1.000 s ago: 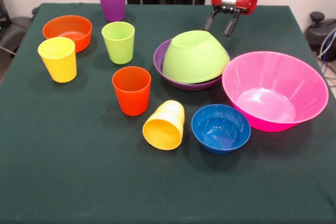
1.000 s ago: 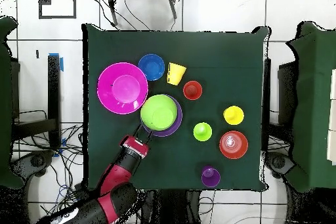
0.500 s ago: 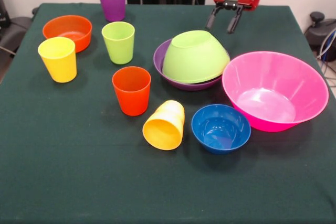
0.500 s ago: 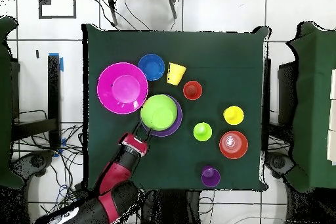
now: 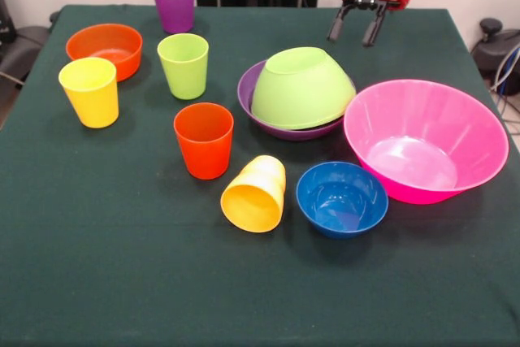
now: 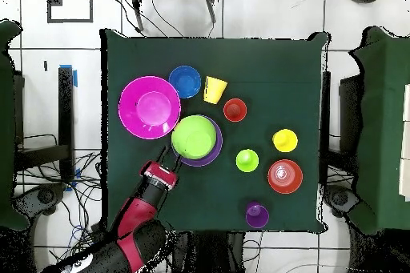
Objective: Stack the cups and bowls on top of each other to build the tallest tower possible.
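An upturned lime green bowl (image 5: 302,87) (image 6: 194,136) rests in the purple bowl (image 5: 246,91) (image 6: 215,154). Beside them are the big pink bowl (image 5: 424,140) (image 6: 149,107) and the blue bowl (image 5: 341,198) (image 6: 185,82). The orange bowl (image 5: 105,48) (image 6: 285,176) stands apart. Purple (image 5: 173,2), lime (image 5: 184,65), yellow (image 5: 89,91) and orange-red (image 5: 204,140) cups stand upright. A yellow-orange cup (image 5: 255,193) lies on its side. My gripper (image 5: 355,32) (image 6: 167,156) hangs open and empty, above and behind the lime green bowl, clear of it.
The dark green cloth (image 5: 122,282) covers the whole table. Chairs and cables surround the table (image 6: 264,54) in the overhead view.
My gripper has risen and drawn back from the lime green bowl, shifting right in the front view. It stays open. No cup or bowl has moved.
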Controlling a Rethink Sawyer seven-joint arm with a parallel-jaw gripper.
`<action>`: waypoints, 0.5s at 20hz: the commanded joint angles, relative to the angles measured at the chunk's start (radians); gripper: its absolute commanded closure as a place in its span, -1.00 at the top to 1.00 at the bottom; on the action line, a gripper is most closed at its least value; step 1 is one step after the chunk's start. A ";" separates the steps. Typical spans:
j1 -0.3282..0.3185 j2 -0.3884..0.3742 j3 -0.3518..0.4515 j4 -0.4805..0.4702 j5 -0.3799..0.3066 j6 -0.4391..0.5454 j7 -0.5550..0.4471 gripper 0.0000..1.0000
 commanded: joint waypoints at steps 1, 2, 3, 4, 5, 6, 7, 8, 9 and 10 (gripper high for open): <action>-0.017 -0.029 0.097 -0.062 -0.049 0.148 -0.064 1.00; -0.021 -0.035 0.098 -0.064 -0.053 0.149 -0.064 1.00; -0.022 -0.033 0.097 -0.066 -0.051 0.145 -0.064 1.00; -0.024 -0.026 0.094 -0.071 -0.046 0.133 -0.065 1.00; -0.028 -0.021 0.094 -0.075 -0.044 0.124 -0.065 1.00; -0.032 -0.007 0.092 -0.082 -0.036 0.098 -0.061 1.00; -0.033 0.009 0.087 -0.089 -0.021 0.079 -0.060 1.00; -0.033 0.025 0.081 -0.096 -0.006 0.060 -0.059 1.00; -0.034 0.033 0.079 -0.100 0.002 0.049 -0.057 1.00; -0.043 0.042 0.078 -0.109 0.004 0.023 -0.051 1.00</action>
